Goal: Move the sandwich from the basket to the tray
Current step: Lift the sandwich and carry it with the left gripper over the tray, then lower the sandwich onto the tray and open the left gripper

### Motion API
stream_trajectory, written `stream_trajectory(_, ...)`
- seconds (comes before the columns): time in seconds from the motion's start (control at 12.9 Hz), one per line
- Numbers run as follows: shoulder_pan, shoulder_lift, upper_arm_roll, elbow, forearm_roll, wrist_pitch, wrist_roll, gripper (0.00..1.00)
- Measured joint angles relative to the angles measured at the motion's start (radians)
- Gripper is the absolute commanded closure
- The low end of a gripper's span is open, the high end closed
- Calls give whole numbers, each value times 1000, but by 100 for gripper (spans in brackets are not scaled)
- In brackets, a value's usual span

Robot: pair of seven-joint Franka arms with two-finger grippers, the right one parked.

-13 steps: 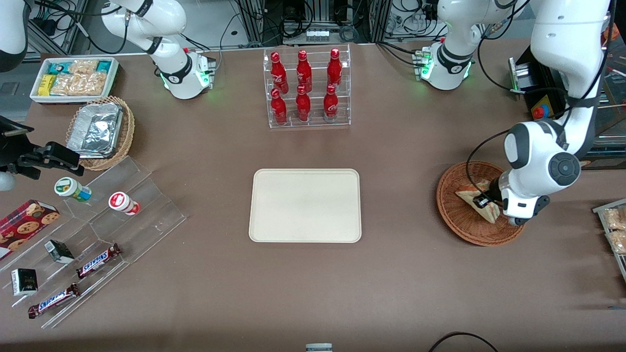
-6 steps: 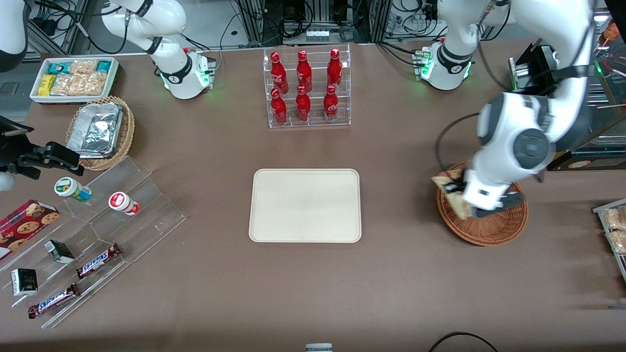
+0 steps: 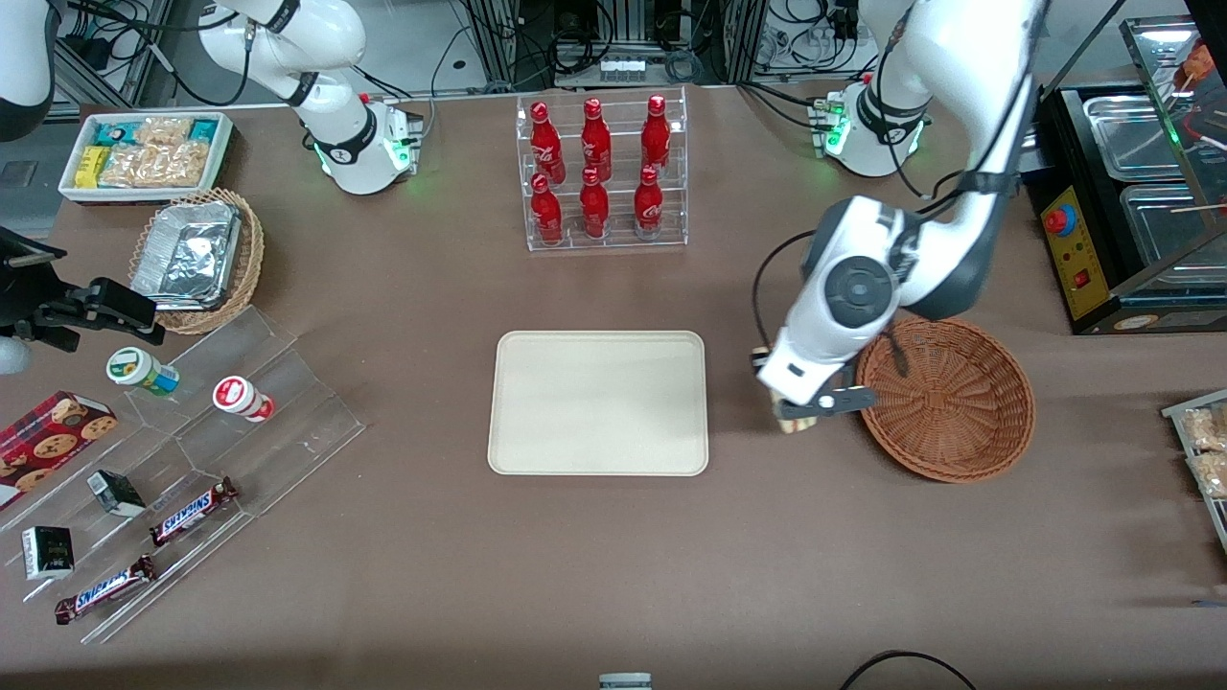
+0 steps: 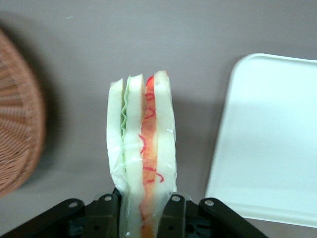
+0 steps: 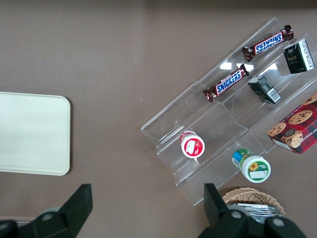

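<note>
My gripper [image 3: 781, 398] is shut on the sandwich [image 4: 142, 148], a wrapped wedge of pale bread with a red-orange filling stripe. It holds the sandwich above the bare table, between the reddish-brown wicker basket [image 3: 949, 402] and the cream-beige tray [image 3: 598, 402]. In the front view only a small bit of the sandwich [image 3: 790, 425] shows under the wrist. The basket holds nothing. The wrist view shows the basket rim [image 4: 20, 124] and a tray corner [image 4: 267, 139] on either side of the sandwich.
A clear rack of red bottles [image 3: 602, 172] stands farther from the front camera than the tray. Clear stepped shelves with candy bars and cups [image 3: 192, 450], a foil-filled tan basket [image 3: 196, 259] and a white snack bin [image 3: 144, 153] lie toward the parked arm's end.
My gripper has lifted the sandwich out of the basket and carried it sideways toward the tray. The basket now holds nothing.
</note>
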Motion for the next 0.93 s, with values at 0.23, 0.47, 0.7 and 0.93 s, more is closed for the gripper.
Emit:
stream_trajectory(0.23,-122,110,-2,95,0,43,-1,71)
stream_trajectory(0.47,-189,205,-2,178,0,59,-2,71)
stream_trajectory(0.7,-195,241,-3,195,-1,102,46,71)
stream_trajectory(0.93,-209,280,-3,206,-1,115,51,70)
